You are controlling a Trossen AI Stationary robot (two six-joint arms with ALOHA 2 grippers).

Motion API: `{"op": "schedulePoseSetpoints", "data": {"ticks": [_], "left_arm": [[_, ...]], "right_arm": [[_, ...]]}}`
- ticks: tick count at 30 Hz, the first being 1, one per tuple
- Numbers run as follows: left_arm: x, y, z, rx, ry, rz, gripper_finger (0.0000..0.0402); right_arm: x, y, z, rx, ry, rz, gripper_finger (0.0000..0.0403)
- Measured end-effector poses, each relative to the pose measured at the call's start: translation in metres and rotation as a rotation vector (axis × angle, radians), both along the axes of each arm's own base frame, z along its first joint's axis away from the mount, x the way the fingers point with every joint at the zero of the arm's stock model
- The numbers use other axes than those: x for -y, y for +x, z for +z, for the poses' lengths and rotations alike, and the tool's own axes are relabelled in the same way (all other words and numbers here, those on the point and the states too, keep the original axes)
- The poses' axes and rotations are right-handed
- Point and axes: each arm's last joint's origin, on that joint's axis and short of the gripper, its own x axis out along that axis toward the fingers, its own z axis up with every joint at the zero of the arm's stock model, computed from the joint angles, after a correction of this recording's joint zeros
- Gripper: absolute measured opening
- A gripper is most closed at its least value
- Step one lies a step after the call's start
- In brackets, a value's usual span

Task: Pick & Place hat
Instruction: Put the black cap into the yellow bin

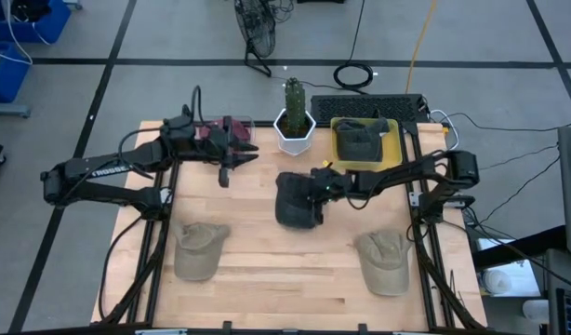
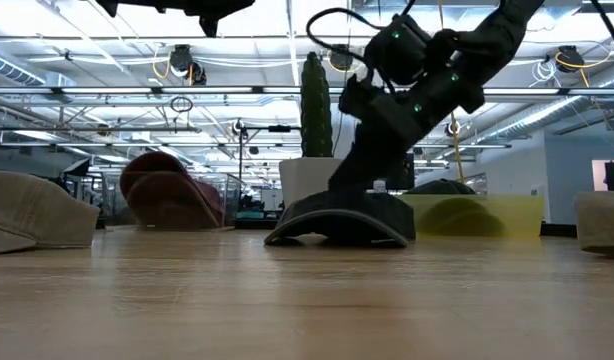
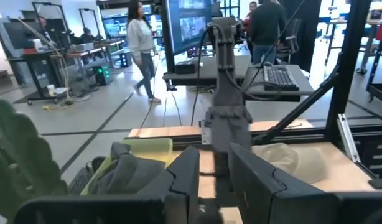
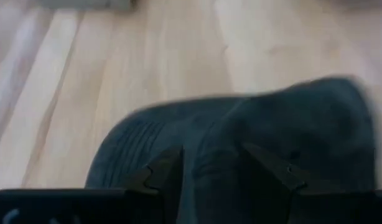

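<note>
A black hat (image 1: 298,203) lies in the middle of the table, its brim resting on the wood in the low view (image 2: 337,222). My right gripper (image 1: 315,186) reaches in from the right and is closing on its crown (image 4: 209,155). My left gripper (image 1: 226,160) hangs nearly shut and high above the table near the far left, over a maroon hat (image 1: 214,133) that rests on its rim (image 2: 167,190). It touches nothing. Two tan hats lie near the front edge, one on the left (image 1: 200,249) and one on the right (image 1: 383,261). My right gripper has a raised fold of the black hat's crown (image 4: 211,146) between its two fingers (image 4: 163,169). It comes from above, slanting in from the table's right. The hat still sits on the table, its brim edges on the wood (image 2: 287,236).
At the far edge stand a yellow bin (image 1: 390,154) holding a dark hat (image 1: 358,141) and a white pot with a cactus (image 1: 294,121). A keyboard (image 1: 365,105) lies beyond the bin. People walk in the room behind. Bare wood lies between the two tan hats.
</note>
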Motion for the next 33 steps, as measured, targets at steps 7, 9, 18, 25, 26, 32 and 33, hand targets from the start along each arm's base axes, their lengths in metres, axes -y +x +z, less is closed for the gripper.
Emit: {"op": "schedulePoseSetpoints", "data": {"ticks": [7, 9, 18, 25, 26, 32, 33], "left_arm": [[-0.002, -0.001, 0.0, 0.0, -0.004, -0.005, 0.009], [-0.002, -0.001, 0.0, -0.001, -0.006, -0.006, 0.009], [-0.003, -0.001, -0.001, -0.008, 0.039, 0.007, 0.009], [-0.003, -0.001, -0.002, -0.021, 0.035, 0.008, 0.009], [-0.003, -0.001, -0.002, -0.023, 0.034, 0.008, 0.009], [-0.003, -0.001, -0.003, -0.026, 0.046, 0.008, 0.009], [-0.003, -0.001, -0.003, -0.029, 0.048, 0.008, 0.009]], "right_arm": [[-0.004, 0.002, -0.013, -0.042, -0.046, -0.019, 0.0133], [-0.003, 0.002, -0.013, -0.042, -0.047, -0.021, 0.0133], [0.006, 0.003, -0.012, -0.022, -0.051, -0.041, 0.0124], [0.003, 0.002, -0.013, -0.039, -0.074, -0.011, 0.0034], [0.003, 0.002, -0.013, -0.046, -0.083, -0.003, 0.0018], [0.002, -0.003, -0.01, -0.08, -0.097, 0.015, 0.0012], [0.002, -0.006, -0.005, -0.08, -0.106, 0.022, 0.0009]]}}
